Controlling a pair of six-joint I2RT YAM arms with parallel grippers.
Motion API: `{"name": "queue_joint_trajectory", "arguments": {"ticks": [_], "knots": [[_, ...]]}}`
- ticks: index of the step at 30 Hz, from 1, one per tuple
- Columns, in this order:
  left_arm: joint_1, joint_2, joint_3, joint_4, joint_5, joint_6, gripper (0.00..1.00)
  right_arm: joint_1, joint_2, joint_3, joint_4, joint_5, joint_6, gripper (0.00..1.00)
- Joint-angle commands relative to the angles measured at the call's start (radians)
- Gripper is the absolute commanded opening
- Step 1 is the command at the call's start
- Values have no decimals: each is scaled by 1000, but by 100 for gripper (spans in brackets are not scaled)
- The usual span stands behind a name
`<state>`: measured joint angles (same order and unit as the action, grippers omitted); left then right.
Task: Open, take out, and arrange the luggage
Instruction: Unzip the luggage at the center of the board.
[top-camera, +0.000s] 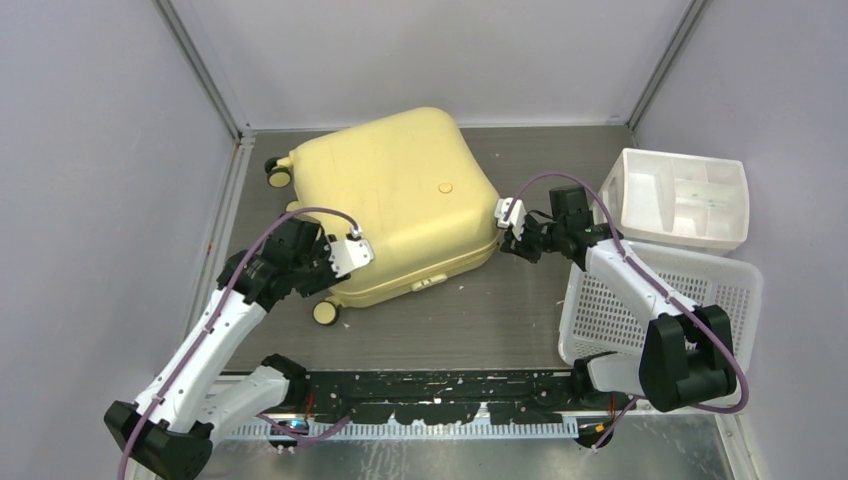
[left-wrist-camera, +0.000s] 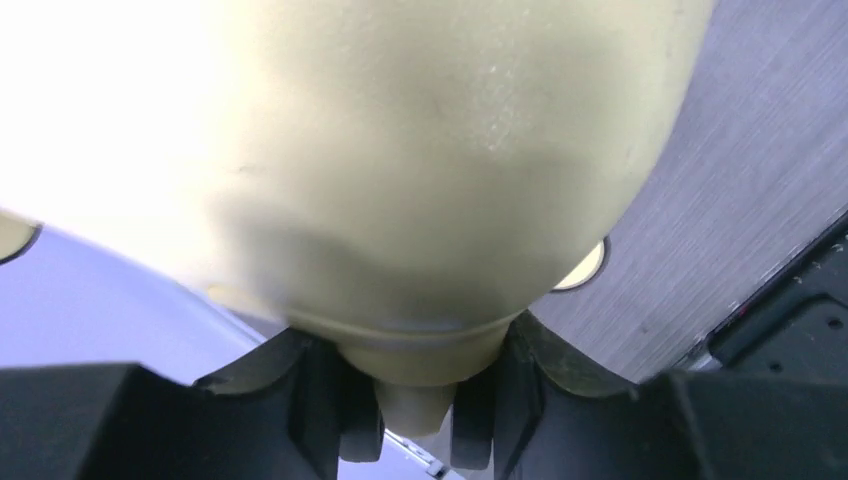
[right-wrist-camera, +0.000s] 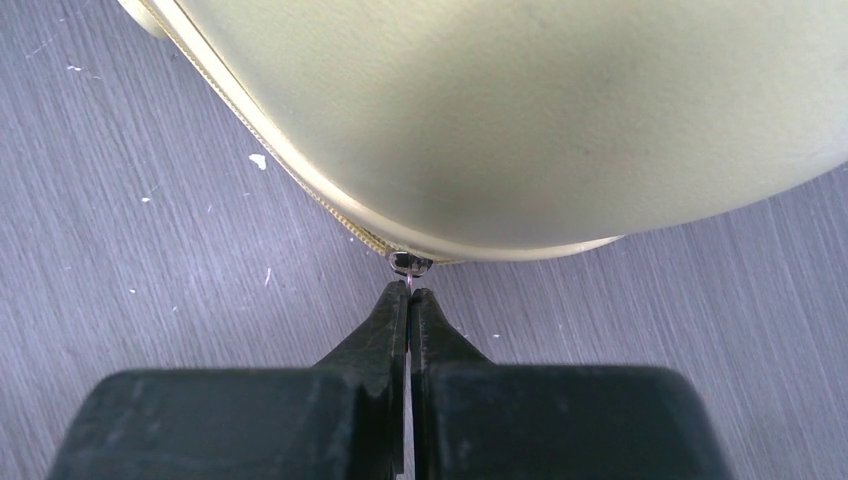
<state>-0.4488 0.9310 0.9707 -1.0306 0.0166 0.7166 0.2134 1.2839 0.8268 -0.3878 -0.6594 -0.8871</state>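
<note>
The pale yellow luggage (top-camera: 400, 200) lies flat and closed on the grey table. My left gripper (top-camera: 335, 270) is at its near left corner, above a caster wheel (top-camera: 325, 312). In the left wrist view the shell (left-wrist-camera: 400, 150) fills the frame, and my left gripper (left-wrist-camera: 415, 430) has both fingers pressed against a yellow corner lump. My right gripper (top-camera: 505, 247) is at the near right corner. In the right wrist view my right gripper (right-wrist-camera: 410, 293) is shut on the thin metal zipper pull (right-wrist-camera: 410, 264) at the luggage's (right-wrist-camera: 550, 100) seam.
A white perforated basket (top-camera: 700, 290) stands on the right under my right arm, with a white divided bin (top-camera: 685, 195) behind it. Another caster wheel (top-camera: 277, 172) sticks out at the far left. Grey walls close in on three sides. A black rail (top-camera: 430, 395) runs along the near edge.
</note>
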Motion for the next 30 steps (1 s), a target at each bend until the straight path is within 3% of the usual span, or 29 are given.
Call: {"name": "queue_joint_trajectory", "arguments": {"ticks": [1,13,15,16,26,30], "knots": [[1,-25,-16,43,-8,12,24,-22,-13,44,-19,-28,8,1],[1,-158,-91,51,-144,54,15,-72,-29,79,-13,17,23,1],[1,-168,-95,51,-195,58,2,-87,-34,85,-24,11,2,1],[1,-168,-95,47,-222,58,0,-92,-36,86,-28,10,-9,1],[25,-197,-56,40,-340,28,0,-107,-36,68,-28,-22,-144,1],[47,-260,-50,46,-335,40,0,-104,-71,24,-33,-116,-223,1]]}}
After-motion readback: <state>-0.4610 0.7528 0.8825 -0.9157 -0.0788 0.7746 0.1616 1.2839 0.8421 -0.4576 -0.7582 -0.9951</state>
